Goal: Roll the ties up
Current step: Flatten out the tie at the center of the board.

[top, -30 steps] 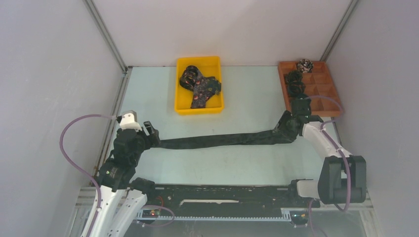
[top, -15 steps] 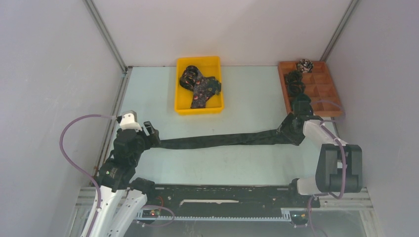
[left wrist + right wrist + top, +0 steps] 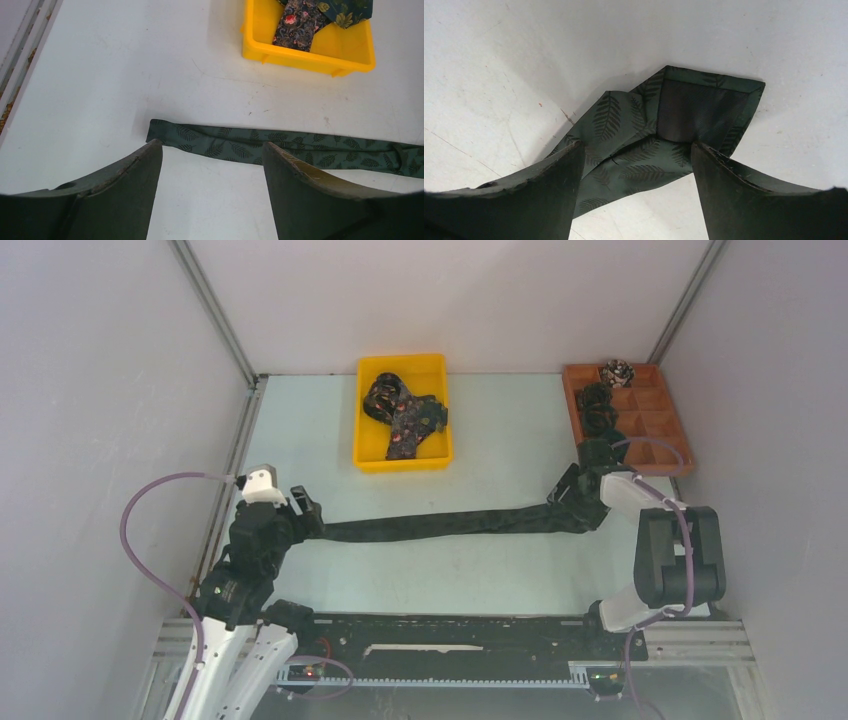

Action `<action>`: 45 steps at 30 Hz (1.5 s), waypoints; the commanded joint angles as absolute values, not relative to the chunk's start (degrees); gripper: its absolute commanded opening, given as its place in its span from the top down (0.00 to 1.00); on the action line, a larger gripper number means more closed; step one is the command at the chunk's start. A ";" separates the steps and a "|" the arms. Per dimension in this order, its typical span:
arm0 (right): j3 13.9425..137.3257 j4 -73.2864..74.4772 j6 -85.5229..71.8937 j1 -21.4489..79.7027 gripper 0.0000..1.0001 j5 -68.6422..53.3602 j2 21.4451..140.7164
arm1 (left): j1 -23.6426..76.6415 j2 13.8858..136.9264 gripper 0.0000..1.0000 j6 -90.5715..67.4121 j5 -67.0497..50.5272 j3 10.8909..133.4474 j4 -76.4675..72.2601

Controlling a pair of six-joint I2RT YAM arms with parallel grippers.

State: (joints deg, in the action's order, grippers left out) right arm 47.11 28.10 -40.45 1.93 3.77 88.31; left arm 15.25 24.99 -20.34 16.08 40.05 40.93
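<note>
A long dark green tie (image 3: 450, 523) with a leaf pattern lies flat across the table. My left gripper (image 3: 312, 517) is open high above its narrow end (image 3: 165, 133), not touching it. My right gripper (image 3: 578, 502) is open over the wide end (image 3: 659, 135), which is folded back on itself; the fabric lies between the fingers, not gripped. More ties (image 3: 405, 415) with reddish patterns lie heaped in the yellow bin (image 3: 370, 455).
A brown compartment tray (image 3: 650, 430) stands at the back right with rolled ties (image 3: 597, 405) in its left cells and one pale patterned roll (image 3: 617, 372) at the far end. Walls close in left and right. The yellow bin also shows in the left wrist view (image 3: 300, 55).
My right arm has moved a little down toward the table, shifting the tie's wide end slightly. The left arm has not moved.
</note>
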 commanded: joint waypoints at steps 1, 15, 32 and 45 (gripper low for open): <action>48.68 26.50 -42.28 2.64 0.19 4.83 90.02 | 15.55 24.44 0.20 -18.72 15.91 39.95 39.11; 55.99 35.53 -38.79 5.94 0.36 11.24 97.51 | 15.65 23.20 0.20 -18.63 16.35 39.83 39.21; 55.99 38.15 -33.32 3.48 0.84 17.23 91.36 | 15.67 23.68 0.20 -18.60 16.40 39.90 39.24; 55.94 32.41 -22.75 -9.57 0.91 24.04 87.86 | 15.67 25.48 0.21 -18.96 15.85 40.43 39.31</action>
